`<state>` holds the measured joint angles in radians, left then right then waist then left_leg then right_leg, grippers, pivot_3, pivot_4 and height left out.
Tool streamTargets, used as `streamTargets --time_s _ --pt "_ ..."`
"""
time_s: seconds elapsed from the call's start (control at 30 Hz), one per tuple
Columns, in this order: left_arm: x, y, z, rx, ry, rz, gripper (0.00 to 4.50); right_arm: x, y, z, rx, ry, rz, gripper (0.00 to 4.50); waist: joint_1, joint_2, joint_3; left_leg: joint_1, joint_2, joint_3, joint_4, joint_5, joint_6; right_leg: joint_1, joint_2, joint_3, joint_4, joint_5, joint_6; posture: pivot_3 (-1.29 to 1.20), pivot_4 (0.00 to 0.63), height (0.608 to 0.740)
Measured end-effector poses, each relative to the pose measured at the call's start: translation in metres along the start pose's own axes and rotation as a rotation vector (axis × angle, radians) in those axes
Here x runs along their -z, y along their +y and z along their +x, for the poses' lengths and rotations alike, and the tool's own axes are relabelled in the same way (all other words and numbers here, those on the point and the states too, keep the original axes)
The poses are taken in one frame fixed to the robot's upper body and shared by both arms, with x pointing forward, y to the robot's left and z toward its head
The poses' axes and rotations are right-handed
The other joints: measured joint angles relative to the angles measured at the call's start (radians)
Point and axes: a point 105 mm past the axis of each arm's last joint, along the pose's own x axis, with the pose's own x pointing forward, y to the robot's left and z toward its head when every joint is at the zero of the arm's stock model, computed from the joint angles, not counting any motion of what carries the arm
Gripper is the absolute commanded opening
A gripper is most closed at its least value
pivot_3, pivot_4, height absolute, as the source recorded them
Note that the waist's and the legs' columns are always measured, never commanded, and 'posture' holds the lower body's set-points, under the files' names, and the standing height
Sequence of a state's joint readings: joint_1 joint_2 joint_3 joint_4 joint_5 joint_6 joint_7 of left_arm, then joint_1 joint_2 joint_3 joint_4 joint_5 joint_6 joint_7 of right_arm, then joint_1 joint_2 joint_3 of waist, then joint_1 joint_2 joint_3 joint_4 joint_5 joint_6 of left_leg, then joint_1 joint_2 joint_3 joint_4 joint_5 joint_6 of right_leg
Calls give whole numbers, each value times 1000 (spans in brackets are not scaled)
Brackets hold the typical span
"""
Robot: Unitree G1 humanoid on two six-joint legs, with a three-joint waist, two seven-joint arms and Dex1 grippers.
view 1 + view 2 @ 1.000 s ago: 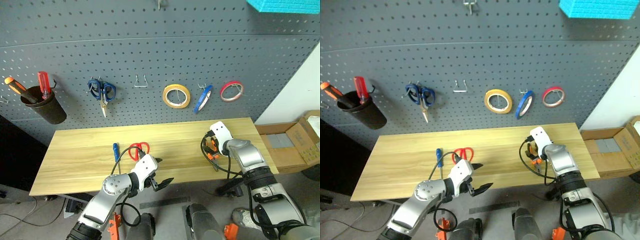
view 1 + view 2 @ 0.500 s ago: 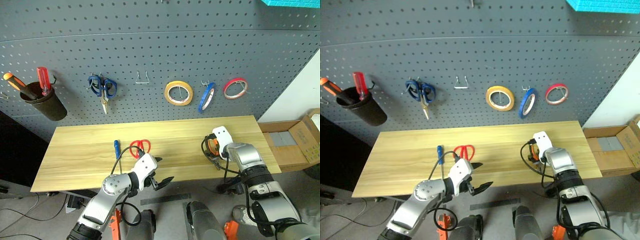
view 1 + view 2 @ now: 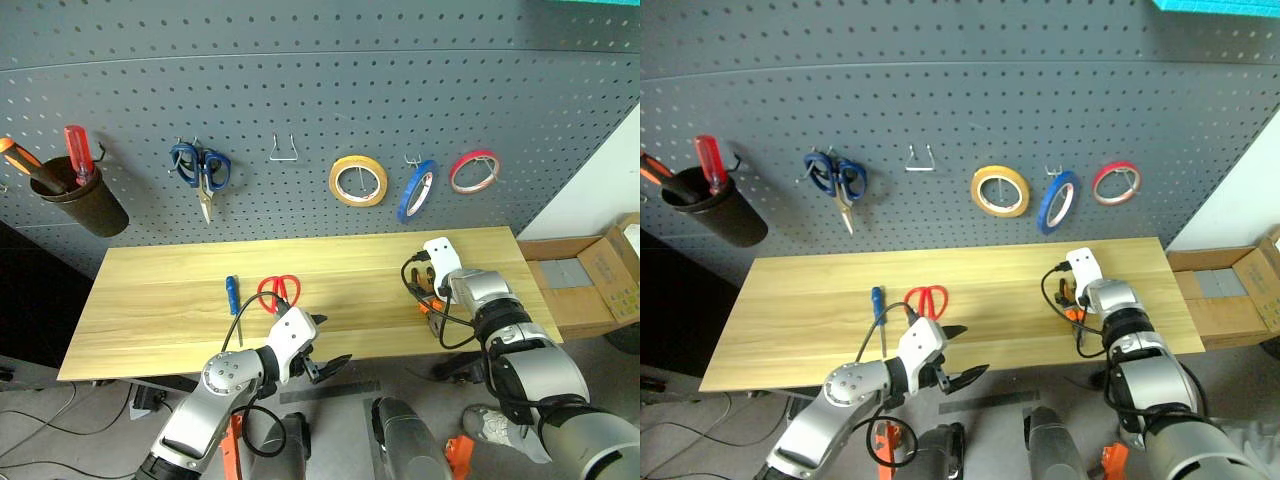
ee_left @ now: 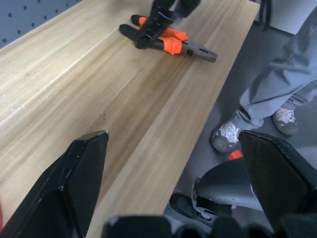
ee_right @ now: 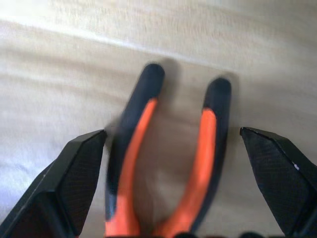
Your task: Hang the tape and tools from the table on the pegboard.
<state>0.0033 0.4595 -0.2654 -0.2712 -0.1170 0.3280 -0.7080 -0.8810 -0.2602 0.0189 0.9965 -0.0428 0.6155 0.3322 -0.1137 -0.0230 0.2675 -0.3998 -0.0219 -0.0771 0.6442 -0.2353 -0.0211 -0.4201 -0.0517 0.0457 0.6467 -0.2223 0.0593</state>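
Spread wide, the right gripper (image 5: 168, 148) straddles the orange-and-black pliers (image 5: 168, 153) lying flat near the right end of the table (image 3: 160, 310), its fingers on either side of the handles. The left gripper (image 3: 318, 362) hangs open over the table's front edge, while the blue tape (image 3: 415, 190) hangs on the pegboard (image 3: 300, 100).

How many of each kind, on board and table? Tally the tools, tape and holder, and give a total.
Tape rings: 3
Screwdrivers: 3
Scissors: 2
Pliers: 1
Cup: 1
Total: 10
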Motion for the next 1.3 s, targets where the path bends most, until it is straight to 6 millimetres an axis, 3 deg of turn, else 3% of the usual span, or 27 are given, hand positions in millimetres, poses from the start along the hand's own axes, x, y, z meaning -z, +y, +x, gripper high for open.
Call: streamTargets --time_s 0.07,0.13,0.4,0.53,0.7,0.83,1.0,1.17,1.3 --pt "-1 2 -1 -6 0 4 4500 -1 1 0 -3 3 21 3215 1 0 0 0 0 0 0 0 0 0 0 0 0 0 0 -73 299 740" --pt "-3 6 -2 -16 -3 10 4500 0 2 0 -12 5 43 2783 2 0 0 0 0 0 0 0 0 0 0 0 0 0 0 -71 288 740" --pt "-10 10 1 -29 -26 20 4500 1 2 -1 -33 8 15 2760 4 0 0 0 0 -1 0 0 0 0 0 0 0 0 0 -78 261 740" --pt "-16 11 4 -33 -46 30 4500 5 11 -7 -114 -47 -178 2754 7 0 0 -1 0 -1 0 0 0 -1 0 -1 0 0 0 -84 229 740" --pt "-21 11 -4 -49 -77 -10 4500 1 31 -37 -230 -191 -402 2754 7 2 -1 -2 0 -1 -1 0 -1 -2 -1 -1 0 0 1 -100 179 740" --pt "-32 -4 -21 -38 -114 -69 4500 -30 68 -75 -334 -386 -424 2754 1 2 -4 -1 1 -2 -1 0 -1 -2 -1 0 0 -1 1 -103 145 740" --pt "-40 -10 -39 -118 -136 -118 4500 -68 119 -111 -434 -572 -273 2754 10 2 -24 -1 1 -3 0 3 -7 -2 0 -3 0 0 3 -68 101 740" --pt "-64 11 -55 -336 -223 -116 4500 -111 153 -145 -497 -718 -165 2754 29 -2 -53 -1 0 -3 1 4 -8 -1 0 -3 -1 2 5 -7 74 740" --pt "-86 41 -74 -534 -280 -39 4500 -159 162 -175 -490 -885 -152 2754 42 -5 -75 0 0 -4 0 6 -12 -1 4 -4 -1 5 0 26 61 740"
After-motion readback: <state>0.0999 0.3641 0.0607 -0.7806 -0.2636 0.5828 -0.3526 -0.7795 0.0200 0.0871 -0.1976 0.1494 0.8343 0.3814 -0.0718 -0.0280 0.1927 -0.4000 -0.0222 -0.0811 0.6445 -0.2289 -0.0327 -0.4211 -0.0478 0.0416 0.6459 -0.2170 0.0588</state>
